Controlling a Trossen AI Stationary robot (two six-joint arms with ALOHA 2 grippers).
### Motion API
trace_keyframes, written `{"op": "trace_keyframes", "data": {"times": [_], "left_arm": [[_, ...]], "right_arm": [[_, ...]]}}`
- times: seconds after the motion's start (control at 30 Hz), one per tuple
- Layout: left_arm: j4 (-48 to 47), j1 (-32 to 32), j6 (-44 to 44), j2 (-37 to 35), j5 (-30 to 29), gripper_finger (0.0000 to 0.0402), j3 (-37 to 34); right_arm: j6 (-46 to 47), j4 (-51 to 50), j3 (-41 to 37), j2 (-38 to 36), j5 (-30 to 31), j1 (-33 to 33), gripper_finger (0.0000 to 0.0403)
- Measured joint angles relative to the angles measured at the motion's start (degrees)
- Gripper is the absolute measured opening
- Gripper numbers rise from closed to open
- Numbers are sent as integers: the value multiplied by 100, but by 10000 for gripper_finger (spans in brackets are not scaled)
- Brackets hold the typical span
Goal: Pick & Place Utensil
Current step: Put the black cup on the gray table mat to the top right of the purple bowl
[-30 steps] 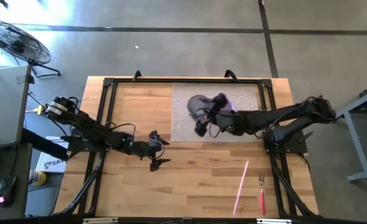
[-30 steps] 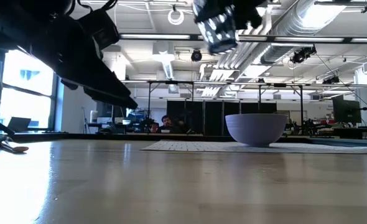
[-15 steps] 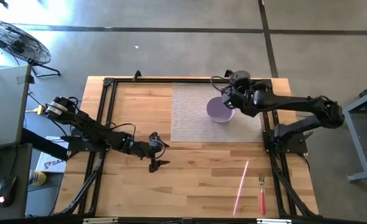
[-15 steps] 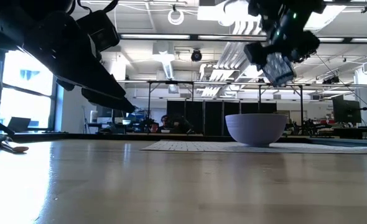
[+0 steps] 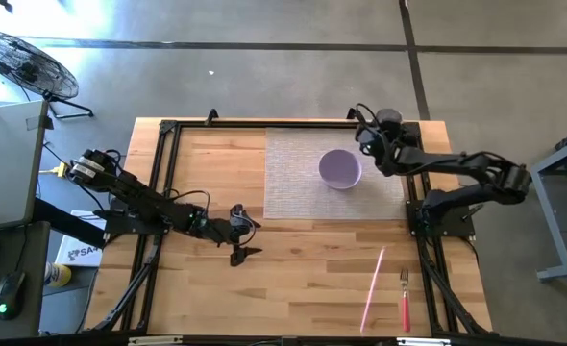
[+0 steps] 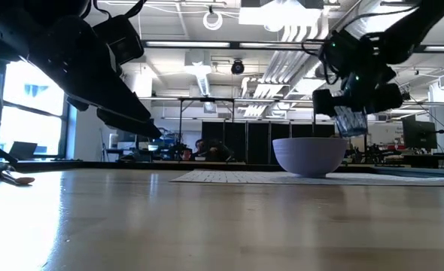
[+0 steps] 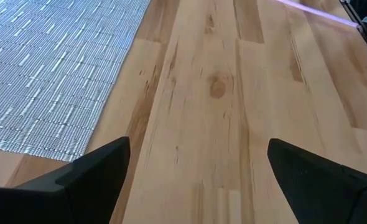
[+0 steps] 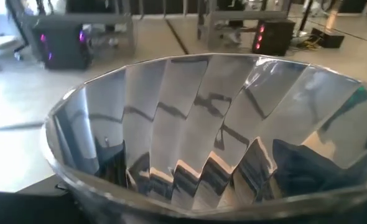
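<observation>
**Right arm swung off bowl to far mat edge, cup in grip**

Moved since a second ago: the right gripper (image 5: 378,133) is being carried from over the purple bowl (image 5: 340,169) out to the far right corner of the woven mat (image 5: 293,183). The left arm is being kept where it was.

High view: the right gripper is being held just beside the bowl, on its far right side. The left gripper (image 5: 241,236) is being held over bare wood of the table (image 5: 303,279), near the mat's near left corner. The fork (image 5: 406,300), with its red handle, is being left flat near the table's front right, just beside a pink stick (image 5: 374,288), well apart from both grippers.

Low view: a clear cup (image 6: 349,120) is being pinched by the right gripper and held above the bowl's rim, off the table. The bowl is being left upright on the mat.

Left wrist view: the left fingers (image 7: 78,177) are being held spread wide, with only bare wood between them; the mat's edge and the pink stick's end are being shown farther off.

Right wrist view: the picture is being filled by the faceted clear cup, open mouth toward the camera.
</observation>
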Motion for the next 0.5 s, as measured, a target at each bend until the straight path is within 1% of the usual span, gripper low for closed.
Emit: {"op": "trace_keyframes", "data": {"times": [0.1, 0.2, 0.33, 0.5], "left_arm": [[12, 0, -2, 0, -2, 376, 0], [18, 0, -2, 0, -3, 376, 0], [9, 0, -2, 0, -4, 376, 0], [-18, 0, -4, 2, -2, 376, 0]], "right_arm": [[-143, 808, -340, 150, 93, -94, 374], [-348, 1403, -517, 497, -22, -198, 374], [101, 1500, -473, 1028, -75, -379, 374], [407, 1488, -191, 1612, -379, -628, 374]]}}
